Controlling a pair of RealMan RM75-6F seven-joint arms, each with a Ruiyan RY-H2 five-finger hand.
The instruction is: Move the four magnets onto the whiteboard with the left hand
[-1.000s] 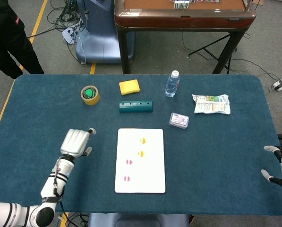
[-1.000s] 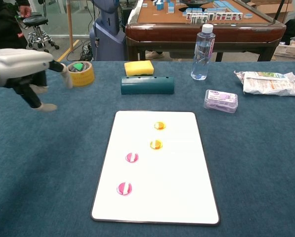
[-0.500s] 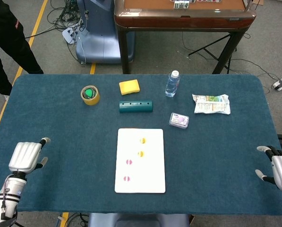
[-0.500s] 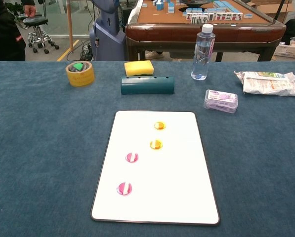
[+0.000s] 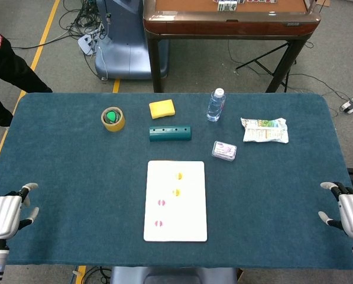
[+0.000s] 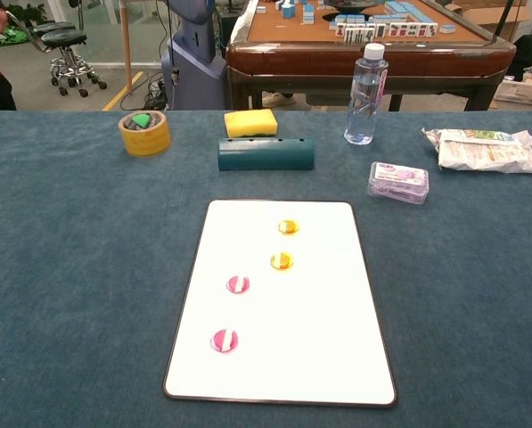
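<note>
1. The whiteboard (image 6: 283,303) lay flat on the blue surface (image 6: 78,267), and all four magnets sat on it: two yellow magnets (image 6: 288,226) in its far half and two pink magnets (image 6: 237,284) nearer its front-left part, each apart from the others.
2. The left hand (image 5: 3,214) hung well left of the whiteboard, at the surface's near-left edge, fingers loosely apart and holding nothing.
3. The right hand (image 5: 349,214) hung well right of the whiteboard at the near-right edge, likewise released and empty; the chest view showed neither hand.
4. By my judgement the placing was done, so the step in hand was simply parking the arms clear of the whiteboard.
5. To do that well, the left hand should be kept wide of the whiteboard's left rim, so that no finger nudges the board or slides a magnet off.
6. Beyond the whiteboard's far edge lay a teal case (image 6: 266,153), a yellow sponge (image 6: 249,122), a tape roll (image 6: 144,132) and a water bottle (image 6: 365,94); none needed touching.
</note>
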